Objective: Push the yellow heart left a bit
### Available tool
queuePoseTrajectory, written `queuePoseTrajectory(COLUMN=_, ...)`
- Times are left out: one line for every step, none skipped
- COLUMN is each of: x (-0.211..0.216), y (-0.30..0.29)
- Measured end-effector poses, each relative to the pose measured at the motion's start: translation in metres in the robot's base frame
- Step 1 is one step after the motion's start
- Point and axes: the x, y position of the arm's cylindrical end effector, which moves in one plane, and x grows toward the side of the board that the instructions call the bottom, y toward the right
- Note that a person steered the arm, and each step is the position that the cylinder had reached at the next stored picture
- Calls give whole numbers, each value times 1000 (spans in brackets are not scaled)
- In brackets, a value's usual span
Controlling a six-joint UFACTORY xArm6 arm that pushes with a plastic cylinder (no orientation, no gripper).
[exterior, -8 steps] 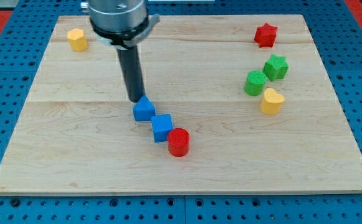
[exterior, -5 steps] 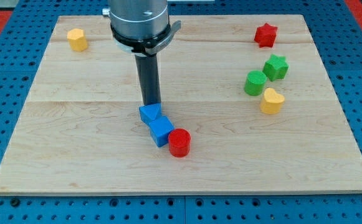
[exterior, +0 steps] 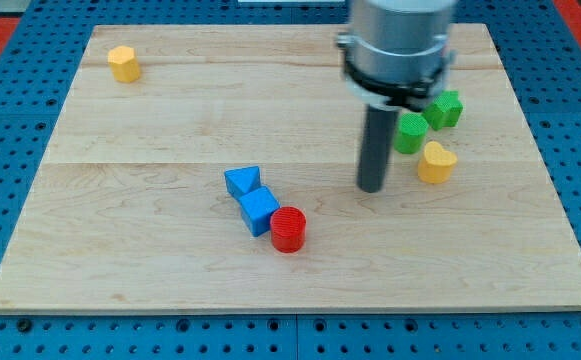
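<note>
In the camera view, my tip has made a big move: a moment ago it was right at the blue triangle block in the middle of the desk, and now it has slid far over toward the view's right. It now sits on bare wood just to the left of the yellow heart, near it but not touching. There is no claw on this arm, only a straight dark rod, so nothing opens, shuts or holds. The blue triangle block got nudged and turned a little before the rod left, and it touches the blue cube, which touches the red cylinder. The yellow heart has not moved at all; it is still at the view's right, just below the green cylinder and the green star. The yellow block at the top left has stayed put too (the red star is now hidden behind the arm). I think the job has not really started, because my tip is on the wrong side. To push the heart left, it likely has to go around to the heart's right side first, and not bump the green blocks.
</note>
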Motion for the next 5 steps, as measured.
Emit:
queuePoseTrajectory(x=0, y=77)
queuePoseTrajectory(x=10, y=110)
queuePoseTrajectory(x=-8, y=127)
queuePoseTrajectory(x=-18, y=111)
queuePoseTrajectory(x=-19, y=66)
